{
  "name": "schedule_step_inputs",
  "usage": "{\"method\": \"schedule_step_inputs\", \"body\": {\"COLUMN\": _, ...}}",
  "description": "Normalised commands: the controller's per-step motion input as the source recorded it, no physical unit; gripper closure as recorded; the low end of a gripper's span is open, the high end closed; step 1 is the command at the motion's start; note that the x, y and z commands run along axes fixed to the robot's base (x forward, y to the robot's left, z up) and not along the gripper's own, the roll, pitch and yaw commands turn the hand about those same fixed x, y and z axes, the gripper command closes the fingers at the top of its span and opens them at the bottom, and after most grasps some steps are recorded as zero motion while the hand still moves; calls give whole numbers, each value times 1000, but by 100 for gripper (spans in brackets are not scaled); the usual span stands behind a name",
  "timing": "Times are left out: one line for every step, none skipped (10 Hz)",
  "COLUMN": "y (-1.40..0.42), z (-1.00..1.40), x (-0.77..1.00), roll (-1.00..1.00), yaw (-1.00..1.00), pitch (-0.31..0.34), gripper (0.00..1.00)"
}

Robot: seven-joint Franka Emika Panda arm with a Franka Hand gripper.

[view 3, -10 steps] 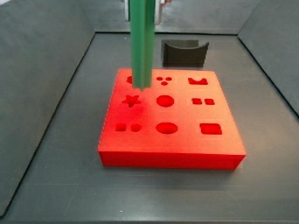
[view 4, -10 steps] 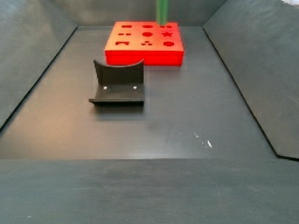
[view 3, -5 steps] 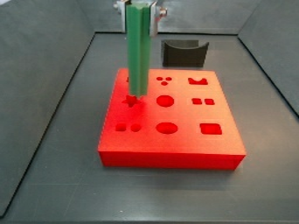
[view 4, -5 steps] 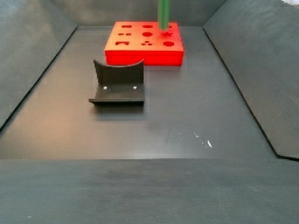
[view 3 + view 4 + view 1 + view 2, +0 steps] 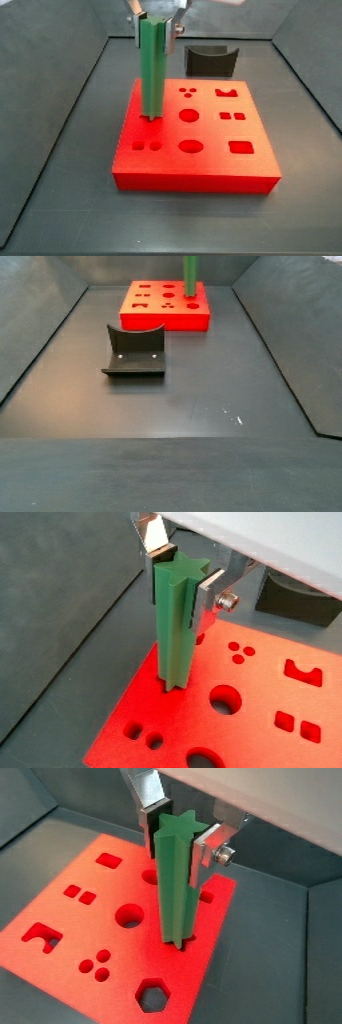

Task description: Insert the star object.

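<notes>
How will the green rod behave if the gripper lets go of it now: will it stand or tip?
The green rod is tall and slim, so it would probably tip unless its foot sits in the red block. Held upright by the gripper, it looks stiff.

side: near vs far | wrist: close, downward | shared: red block (image 5: 195, 150); claw (image 5: 182, 564) seemingly overhead

My gripper (image 5: 156, 12) stands over the red block (image 5: 201, 160) holding the star object (image 5: 151, 70), the fixture (image 5: 210, 59) well apart behind.
</notes>
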Motion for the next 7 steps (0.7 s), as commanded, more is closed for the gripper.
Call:
{"method": "schedule_step_inputs", "body": {"y": -26, "z": -154, "x": -94, "roll": -37, "yaw": -197, "pitch": 0, "gripper": 100}}
{"method": "schedule_step_inputs", "body": {"y": -9, "z": -160, "x": -154, "roll": -41, "yaw": -189, "pitch": 0, "gripper": 100}}
{"method": "schedule_step_inputs", "body": {"y": -60, "z": -143, "x": -29, "roll": -67, "yaw": -166, "pitch": 0, "gripper": 100}}
{"method": "schedule_step_inputs", "body": {"y": 0, "z": -249, "x": 17, "roll": -69, "yaw": -69, "pitch": -19, "gripper": 100}}
{"method": "schedule_step_inputs", "body": {"y": 0, "z": -203, "x": 60, "roll": -71, "yaw": -3, "pitch": -43, "gripper": 100}}
{"method": "schedule_step_inputs", "body": {"y": 0, "z": 0, "x": 0, "roll": 11, "yaw": 0, "pitch": 3, "gripper": 100}}
{"method": "schedule_step_inputs", "body": {"y": 0, "z": -826, "x": 0, "roll": 9, "yaw": -109, "pitch": 0, "gripper": 100}}
